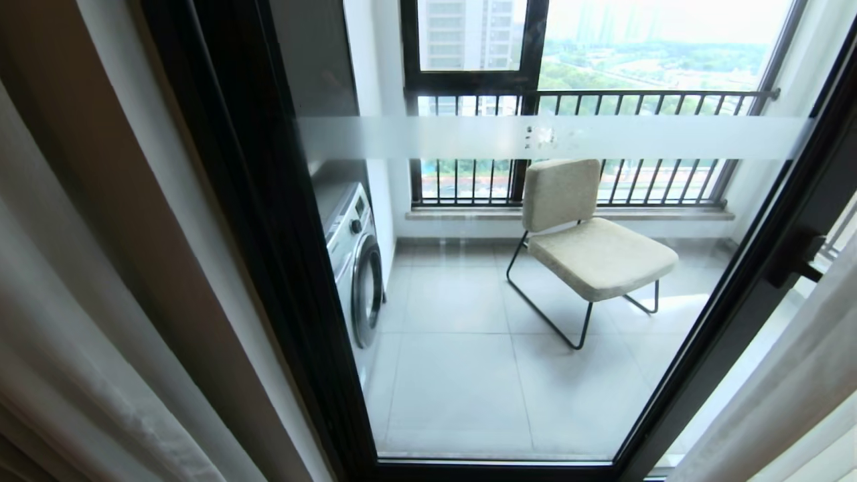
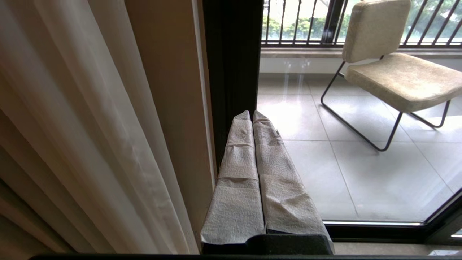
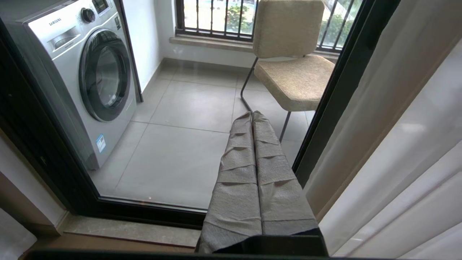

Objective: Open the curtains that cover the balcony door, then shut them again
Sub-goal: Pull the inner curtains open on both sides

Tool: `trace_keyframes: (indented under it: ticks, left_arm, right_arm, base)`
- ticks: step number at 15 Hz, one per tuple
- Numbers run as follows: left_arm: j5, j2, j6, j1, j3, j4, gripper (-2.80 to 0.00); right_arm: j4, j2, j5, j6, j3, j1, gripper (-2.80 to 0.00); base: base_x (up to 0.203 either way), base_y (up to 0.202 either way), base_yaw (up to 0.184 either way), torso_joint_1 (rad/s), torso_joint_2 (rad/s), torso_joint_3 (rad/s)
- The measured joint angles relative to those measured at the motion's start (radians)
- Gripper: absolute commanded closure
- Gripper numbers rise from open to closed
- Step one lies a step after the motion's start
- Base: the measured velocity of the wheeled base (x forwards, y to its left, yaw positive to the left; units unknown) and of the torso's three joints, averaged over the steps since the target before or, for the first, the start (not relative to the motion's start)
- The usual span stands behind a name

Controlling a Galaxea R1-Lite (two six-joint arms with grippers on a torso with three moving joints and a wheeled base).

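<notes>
While the curtains (image 1: 80, 321) hang drawn aside in pleats at either edge of the head view, the balcony door (image 1: 535, 137) stands uncovered across the middle, its clear pane crossed by a frosted white band and held in a thick black frame. Most of the gathered fabric falls at about 8 o'clock in that view, white sheer over a tan drape, with a smaller fold of sheer at 4 o'clock. Through the glass, a beige chair (image 1: 589, 234) on a thin black wire frame sits on the pale tiled floor (image 1: 455, 388) just right of centre, and a silver front-loading washing machine (image 1: 355, 268) stands against the wall at 9 o'clock from it. Behind both, at 12 o'clock, a black-framed window with a barred railing (image 1: 589, 100) looks out on trees and towers. Neither arm shows in the head view. Seen from its own wrist camera, the left gripper (image 2: 251, 115) points toward the black door frame just beside the left-hand curtain, its paper-wrapped jaws pressed together on nothing. Likewise the right gripper (image 3: 251, 115) faces the glass near the right-hand curtain, jaws pressed together and empty.
</notes>
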Motion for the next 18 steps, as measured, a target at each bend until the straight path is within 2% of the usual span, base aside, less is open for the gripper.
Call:
trace_keyframes:
  ticks: [18]
  left_arm:
    - [0.0, 0.0, 0.002, 0.0, 0.0, 0.0, 0.0]
  right_arm:
    - [-0.001, 0.0, -0.001, 0.0, 0.0, 0.0, 0.0]
  base:
    - [0.0, -0.192, 0.002, 0.002, 0.0, 0.003]
